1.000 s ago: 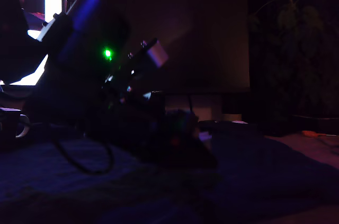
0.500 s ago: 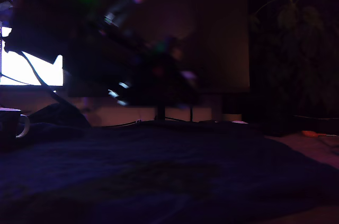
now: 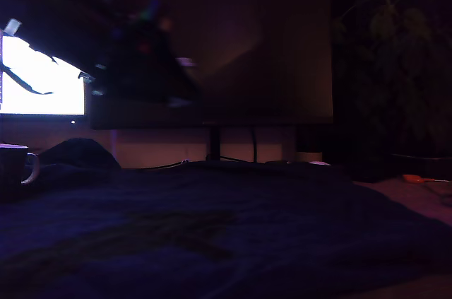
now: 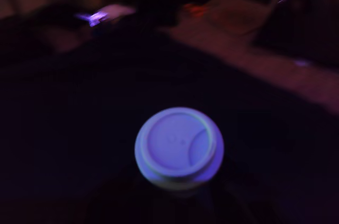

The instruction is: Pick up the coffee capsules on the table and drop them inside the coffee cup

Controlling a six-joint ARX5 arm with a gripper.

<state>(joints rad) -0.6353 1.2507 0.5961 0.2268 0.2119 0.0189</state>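
The cup [image 3: 15, 165] sits at the table's [image 3: 233, 235] left edge in the exterior view; the arm [image 3: 134, 51] hangs at upper left, before a monitor [image 3: 247, 51].

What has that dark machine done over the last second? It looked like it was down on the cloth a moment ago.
The arm rose off the table and swung toward the exterior view's upper left. The wrist view shows the coffee capsule right in front of the tool, apparently carried in it, though the fingers are too dark to see. The coffee cup at the exterior view's left edge and the dark monitor behind stayed put.
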